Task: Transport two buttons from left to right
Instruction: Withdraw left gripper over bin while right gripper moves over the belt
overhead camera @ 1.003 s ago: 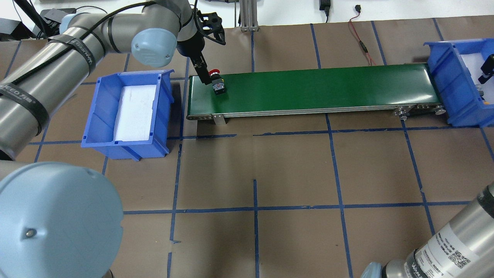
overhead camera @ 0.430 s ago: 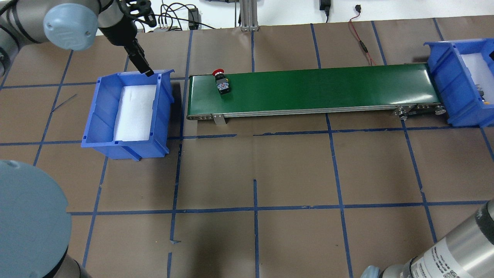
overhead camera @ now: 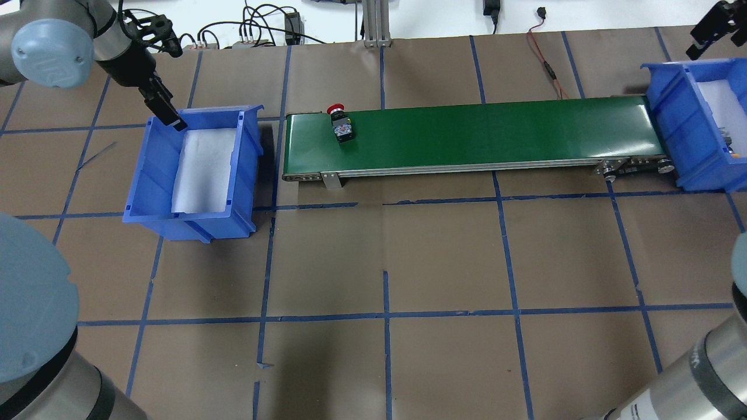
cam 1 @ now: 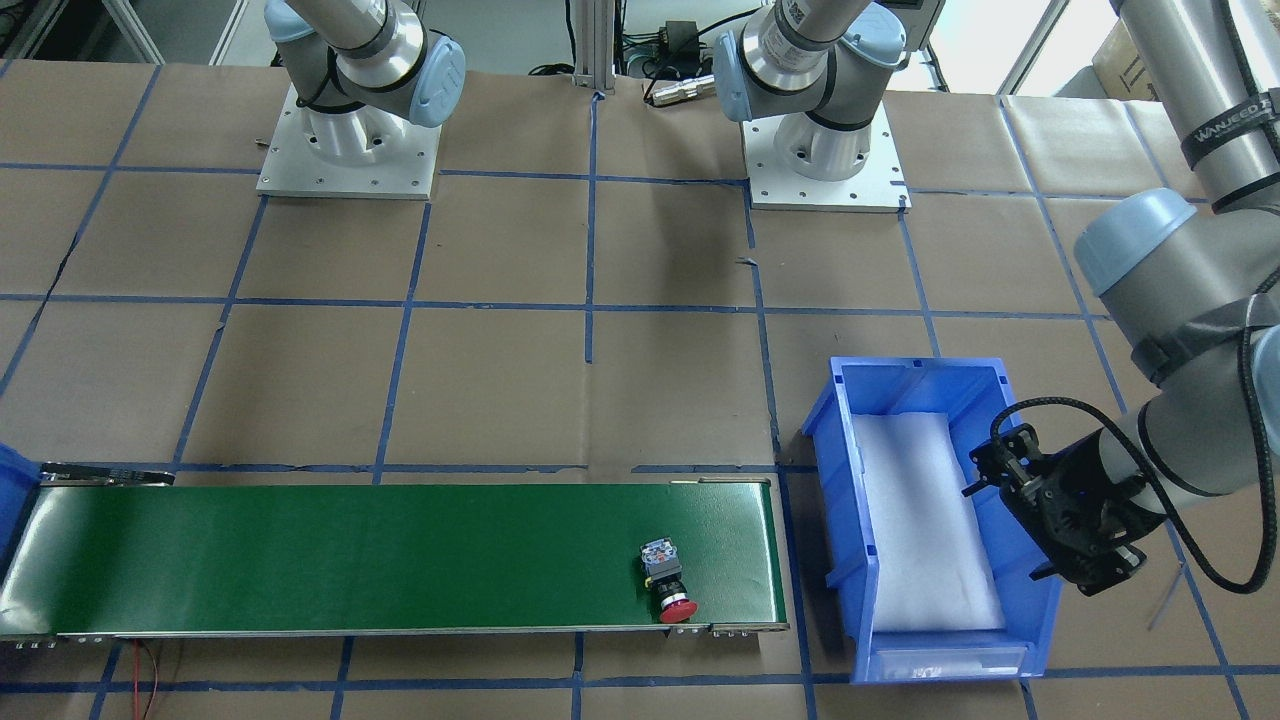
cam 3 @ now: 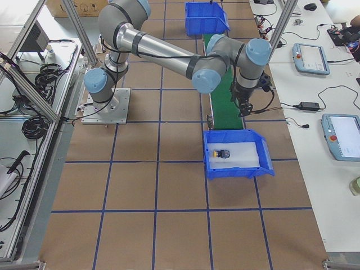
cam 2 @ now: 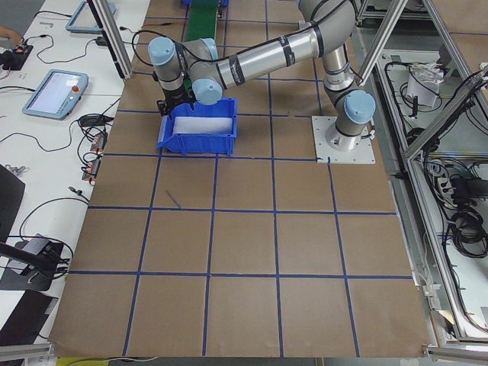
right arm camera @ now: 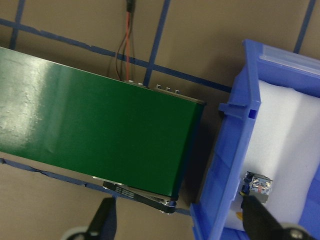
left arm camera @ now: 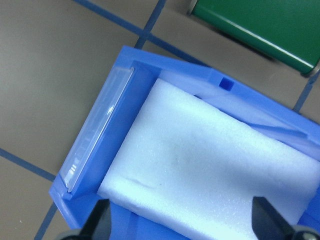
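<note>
Lying sideways at the belt's [overhead camera: 496, 134] far edge, left end, red button [overhead camera: 340, 123] could tumble off mid-ride. Yellow button's [cam 3: 222, 153] in the right bin [right arm camera: 225, 165]. Left tool [left arm camera: 182, 222] and right tool [right arm camera: 182, 220]: fingers spread, empty.

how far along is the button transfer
Done: the yellow button lies in the right bin. In hand: nothing; the left claw hangs open over the left bin, which holds only foam, the right claw open over the right end of the belt. Left: the red button, lying on the belt near its left end, has to reach the right bin.
</note>
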`<state>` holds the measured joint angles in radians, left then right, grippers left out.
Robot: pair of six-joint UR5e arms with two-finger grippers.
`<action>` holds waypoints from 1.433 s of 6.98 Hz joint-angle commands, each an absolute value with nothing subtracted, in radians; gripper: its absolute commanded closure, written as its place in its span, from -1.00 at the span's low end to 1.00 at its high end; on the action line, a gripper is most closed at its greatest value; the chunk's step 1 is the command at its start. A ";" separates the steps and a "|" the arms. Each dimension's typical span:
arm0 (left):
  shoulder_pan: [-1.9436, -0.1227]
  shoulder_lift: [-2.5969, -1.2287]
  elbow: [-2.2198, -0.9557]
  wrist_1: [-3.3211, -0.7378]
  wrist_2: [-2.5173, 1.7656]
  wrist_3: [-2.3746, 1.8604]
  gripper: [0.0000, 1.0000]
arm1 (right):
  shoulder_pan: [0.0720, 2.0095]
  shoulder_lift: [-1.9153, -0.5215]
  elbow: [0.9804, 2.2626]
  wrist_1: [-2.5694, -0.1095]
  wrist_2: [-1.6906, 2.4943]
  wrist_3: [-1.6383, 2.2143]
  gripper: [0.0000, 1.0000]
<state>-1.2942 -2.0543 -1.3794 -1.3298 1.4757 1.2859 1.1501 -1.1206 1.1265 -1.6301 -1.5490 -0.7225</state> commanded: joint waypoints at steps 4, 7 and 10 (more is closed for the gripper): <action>-1.278 -2.086 -1.413 -1.318 1.471 1.262 -1.00 | 1.395 -1.173 1.129 -1.623 -1.574 -0.363 -0.99; -1.275 -2.086 -1.411 -1.318 1.474 1.269 -1.00 | 1.436 -1.196 1.121 -1.580 -1.565 -0.296 -1.00; -1.249 -2.086 -1.411 -1.318 1.477 1.285 -1.00 | 1.525 -1.235 1.167 -1.565 -1.571 -0.217 -0.99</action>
